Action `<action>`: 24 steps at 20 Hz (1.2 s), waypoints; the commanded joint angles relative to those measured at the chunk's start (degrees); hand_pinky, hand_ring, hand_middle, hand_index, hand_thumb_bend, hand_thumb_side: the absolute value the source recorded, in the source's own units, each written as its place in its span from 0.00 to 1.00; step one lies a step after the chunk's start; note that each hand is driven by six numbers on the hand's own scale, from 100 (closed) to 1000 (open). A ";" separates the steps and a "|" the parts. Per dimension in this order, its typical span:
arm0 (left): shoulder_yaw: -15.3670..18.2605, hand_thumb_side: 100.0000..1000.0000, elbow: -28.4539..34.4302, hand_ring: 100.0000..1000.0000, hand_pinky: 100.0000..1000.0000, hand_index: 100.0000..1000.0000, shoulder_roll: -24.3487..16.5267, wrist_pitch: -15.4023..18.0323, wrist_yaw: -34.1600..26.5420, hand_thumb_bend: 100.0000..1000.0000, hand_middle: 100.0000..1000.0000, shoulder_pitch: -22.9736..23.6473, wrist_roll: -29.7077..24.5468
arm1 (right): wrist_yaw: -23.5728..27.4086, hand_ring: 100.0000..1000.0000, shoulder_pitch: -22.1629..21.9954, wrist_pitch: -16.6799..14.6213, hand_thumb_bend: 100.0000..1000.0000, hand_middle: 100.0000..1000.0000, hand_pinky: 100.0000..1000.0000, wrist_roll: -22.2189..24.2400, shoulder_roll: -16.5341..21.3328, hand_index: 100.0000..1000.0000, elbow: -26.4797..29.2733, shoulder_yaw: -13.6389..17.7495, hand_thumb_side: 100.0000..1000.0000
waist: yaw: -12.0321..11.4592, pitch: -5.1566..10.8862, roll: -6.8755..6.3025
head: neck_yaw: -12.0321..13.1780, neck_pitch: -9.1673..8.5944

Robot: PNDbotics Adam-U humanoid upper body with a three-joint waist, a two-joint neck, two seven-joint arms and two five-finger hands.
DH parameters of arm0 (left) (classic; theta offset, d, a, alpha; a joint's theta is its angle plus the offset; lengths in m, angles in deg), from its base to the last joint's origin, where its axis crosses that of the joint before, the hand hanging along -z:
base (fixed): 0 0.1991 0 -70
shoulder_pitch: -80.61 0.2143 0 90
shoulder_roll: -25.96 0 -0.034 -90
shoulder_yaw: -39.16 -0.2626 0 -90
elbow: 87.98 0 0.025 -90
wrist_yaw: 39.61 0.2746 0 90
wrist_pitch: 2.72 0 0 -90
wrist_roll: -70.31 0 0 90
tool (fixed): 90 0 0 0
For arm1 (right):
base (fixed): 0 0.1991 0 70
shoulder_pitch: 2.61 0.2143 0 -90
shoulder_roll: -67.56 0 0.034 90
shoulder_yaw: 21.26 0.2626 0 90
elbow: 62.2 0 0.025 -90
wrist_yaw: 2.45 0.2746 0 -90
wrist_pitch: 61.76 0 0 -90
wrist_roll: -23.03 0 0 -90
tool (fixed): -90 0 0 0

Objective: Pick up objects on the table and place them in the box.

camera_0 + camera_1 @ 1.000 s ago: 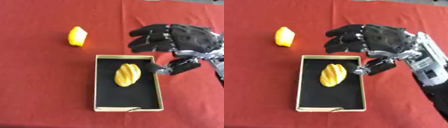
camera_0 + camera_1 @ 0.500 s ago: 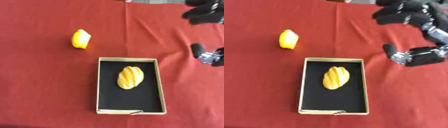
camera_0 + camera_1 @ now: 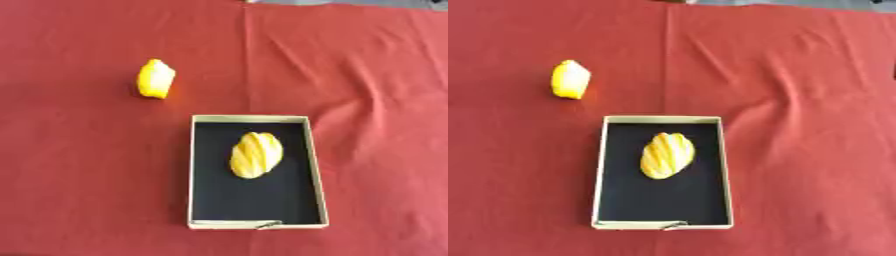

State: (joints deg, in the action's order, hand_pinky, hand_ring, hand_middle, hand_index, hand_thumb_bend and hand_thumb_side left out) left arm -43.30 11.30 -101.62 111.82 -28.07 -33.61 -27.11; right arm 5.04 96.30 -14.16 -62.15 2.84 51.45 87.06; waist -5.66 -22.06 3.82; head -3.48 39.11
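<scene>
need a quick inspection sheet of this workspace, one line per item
surface: red cloth, creased on the right side
job's things: box with black floor, holding a striped yellow piece; second yellow piece on the cloth, up and left of the box, apart from it
clutter: nothing seen
hands: neither in view
cables: nothing seen
surroundings: a grey strip at the far edge, too little to tell

We see open red tablecloth (image 3: pixel 367 75) all round, only a yellow fruit (image 3: pixel 156 79) up left, well apart from the box (image 3: pixel 317 165), striped bread roll (image 3: pixel 256 155) lying mid-box, floor bare toward its near end
</scene>
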 commanded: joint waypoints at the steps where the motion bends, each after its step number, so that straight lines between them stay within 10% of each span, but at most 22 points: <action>1: -2.33 0.27 -5.11 0.93 0.93 0.93 -5.25 3.11 2.92 0.19 0.90 -3.63 -6.59 | 0.07 0.95 -1.01 -0.34 0.00 0.78 0.91 -2.86 1.83 0.85 0.94 2.18 0.05 | 0.49 1.00 -0.39 | 0.69 -0.43; 9: -8.84 0.31 -20.54 0.95 0.95 0.95 -3.45 7.95 8.50 0.40 0.90 -15.51 -19.15 | -0.80 0.95 -2.00 0.45 0.00 0.77 0.91 -4.91 1.47 0.84 0.94 2.18 0.10 | 1.32 1.30 -0.75 | 1.60 -0.04; 24: -15.97 0.30 -37.09 0.96 0.97 0.96 7.39 14.37 16.26 0.46 0.93 -30.58 -29.03 | 0.70 0.95 -1.33 3.86 0.00 0.76 0.93 -2.19 -0.12 0.82 0.94 1.72 0.31 | 1.59 1.12 -1.38 | 2.87 0.17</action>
State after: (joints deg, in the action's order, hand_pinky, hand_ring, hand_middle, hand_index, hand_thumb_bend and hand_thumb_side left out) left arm -59.19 -25.50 -93.47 120.08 -12.40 -62.98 -50.38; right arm 5.20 94.49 -10.62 -64.58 1.62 51.47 88.40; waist -4.19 -22.04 2.68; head -0.86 39.26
